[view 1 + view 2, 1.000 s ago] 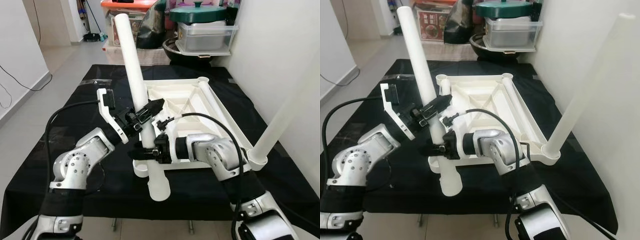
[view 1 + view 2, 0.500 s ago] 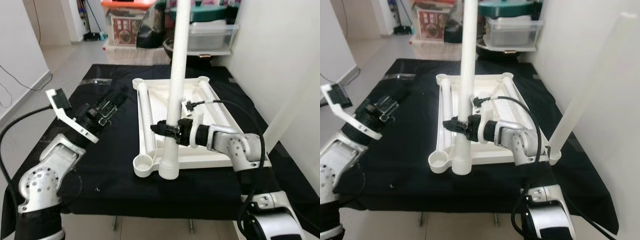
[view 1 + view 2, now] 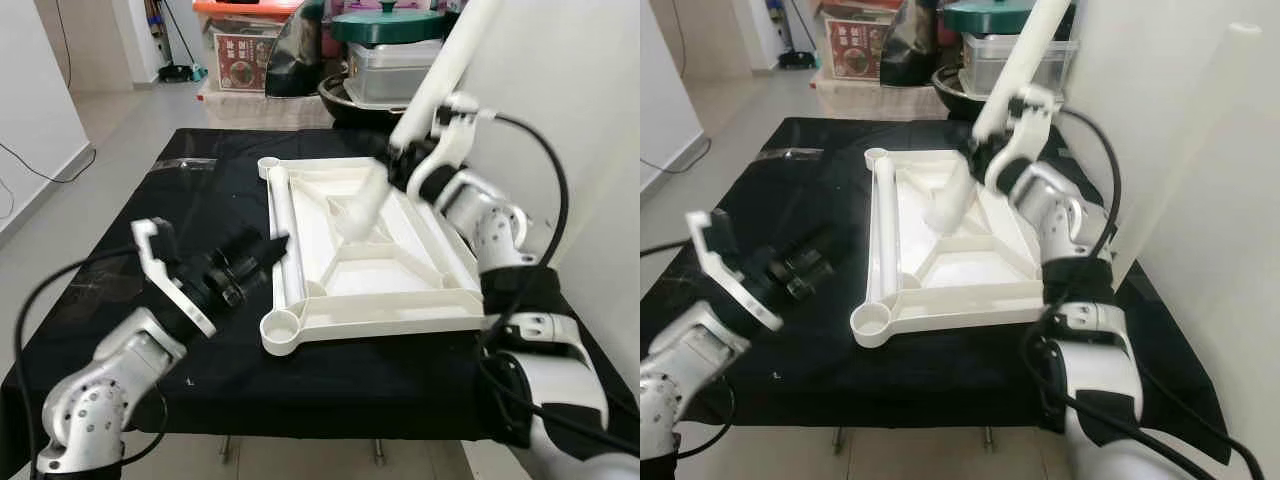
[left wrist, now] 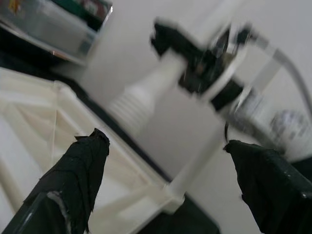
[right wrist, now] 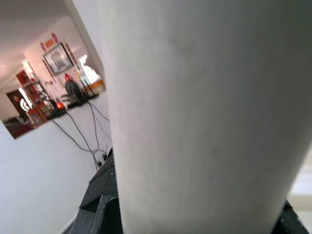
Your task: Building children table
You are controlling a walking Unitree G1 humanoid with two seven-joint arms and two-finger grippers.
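Note:
An upside-down white tabletop (image 3: 420, 300) lies on the black table. My right gripper (image 3: 398, 165) is shut on a white table leg (image 3: 428, 90), held tilted in the air above the tabletop's far right part; its ribbed end (image 3: 358, 218) points down. The same leg (image 5: 195, 122) looms close in the right wrist view. A second leg (image 3: 283, 235) lies along the tabletop's left rail, behind an empty corner socket (image 3: 283, 328). A third leg (image 3: 1195, 140) stands at the right by the wall. My left gripper (image 3: 270, 246) is open, low, just left of the rail, its fingers (image 4: 73, 185) wide apart.
Behind the table are a clear bin with a green-lidded pot (image 3: 390, 25), a dark bowl and a printed box (image 3: 245, 70). A white wall (image 3: 600, 150) runs close along the right. Black cloth (image 3: 180, 200) covers the table; open floor lies to the left.
My left gripper let go of the leg and drew back to the left. My right gripper carried the leg from the front-left corner up and over to the far right, tilting it.

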